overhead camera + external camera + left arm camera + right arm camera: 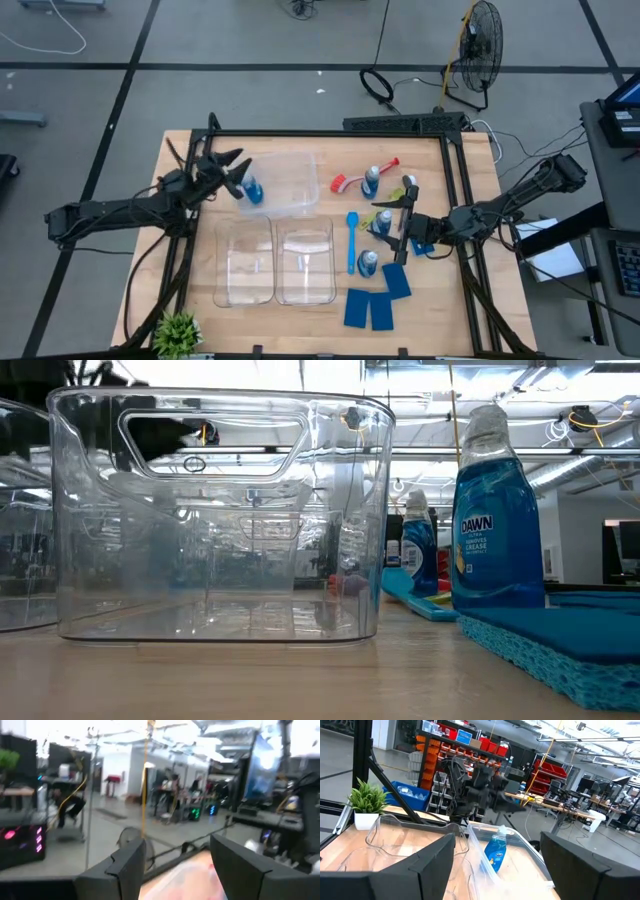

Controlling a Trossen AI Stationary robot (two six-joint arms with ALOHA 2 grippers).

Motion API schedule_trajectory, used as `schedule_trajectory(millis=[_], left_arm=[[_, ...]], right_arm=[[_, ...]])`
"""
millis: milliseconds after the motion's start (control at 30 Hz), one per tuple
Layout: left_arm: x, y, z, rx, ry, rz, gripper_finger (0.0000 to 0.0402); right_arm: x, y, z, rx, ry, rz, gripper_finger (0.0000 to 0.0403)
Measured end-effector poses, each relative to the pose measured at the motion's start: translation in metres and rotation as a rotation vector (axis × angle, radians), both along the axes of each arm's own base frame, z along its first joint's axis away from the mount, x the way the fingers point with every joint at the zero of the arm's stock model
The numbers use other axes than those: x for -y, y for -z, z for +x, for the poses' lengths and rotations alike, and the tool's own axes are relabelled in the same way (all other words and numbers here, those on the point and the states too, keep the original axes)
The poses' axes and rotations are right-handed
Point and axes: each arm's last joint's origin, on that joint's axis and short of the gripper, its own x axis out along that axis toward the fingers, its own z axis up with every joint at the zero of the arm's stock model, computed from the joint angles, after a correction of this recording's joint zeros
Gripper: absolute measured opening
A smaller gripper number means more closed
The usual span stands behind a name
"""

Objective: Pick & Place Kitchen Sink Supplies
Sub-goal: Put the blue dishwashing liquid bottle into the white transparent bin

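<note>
left hand (237, 176): fingers apart | bottle (251, 189): in bin (290, 185), just beside hand

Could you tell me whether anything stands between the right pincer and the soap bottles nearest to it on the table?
Nothing visible does. In the high view the right pincer, open, hangs right beside the nearest blue bottle; another bottle stands close by, near the blue brush. The left pincer is off at the far bin.

Bottles (369, 262) blue, pale caps; sponges (357, 308) blue; brushes blue (352, 240), red (352, 180); plant (177, 331) green.
</note>
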Motion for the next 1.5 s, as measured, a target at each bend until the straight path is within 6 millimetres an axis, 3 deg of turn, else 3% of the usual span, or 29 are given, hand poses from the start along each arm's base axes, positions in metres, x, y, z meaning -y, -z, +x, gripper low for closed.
schedule_trajectory(millis=[167,367,533,700,833,967,1167,1500], left_arm=[[0.009,-0.03,0.009,-0.047,0.081,0.022,0.0225],[0.025,-0.048,0.026,-0.114,0.213,0.014,0.0225],[0.042,-0.045,0.046,-0.226,0.311,0.08,0.0225],[0.048,-0.036,0.059,-0.292,0.343,0.066,0.0225],[0.047,-0.029,0.065,-0.325,0.316,0.037,0.0225],[0.046,-0.026,0.068,-0.325,0.287,0.011,0.0225],[0.046,-0.028,0.072,-0.287,0.278,0.008,0.0225],[0.046,-0.027,0.072,-0.302,0.275,0.03,0.0225]], right_arm=[[0.0,0.002,0.0,-0.02,0.016,0.0,0.0279],[0.008,0.017,-0.001,-0.138,0.205,0.013,0.0279],[0.006,0.031,-0.01,-0.232,0.241,0.086,0.0279],[0.001,0.027,-0.037,-0.294,0.164,0.262,0.0279],[0.0,0.03,-0.056,-0.476,-0.034,0.568,0.0279],[-0.002,0.052,-0.062,-0.66,0.032,0.641,0.0279],[-0.005,0.088,-0.056,-0.765,0.25,0.657,0.0279],[-0.014,0.126,-0.029,-0.616,0.478,0.574,0.0279]])
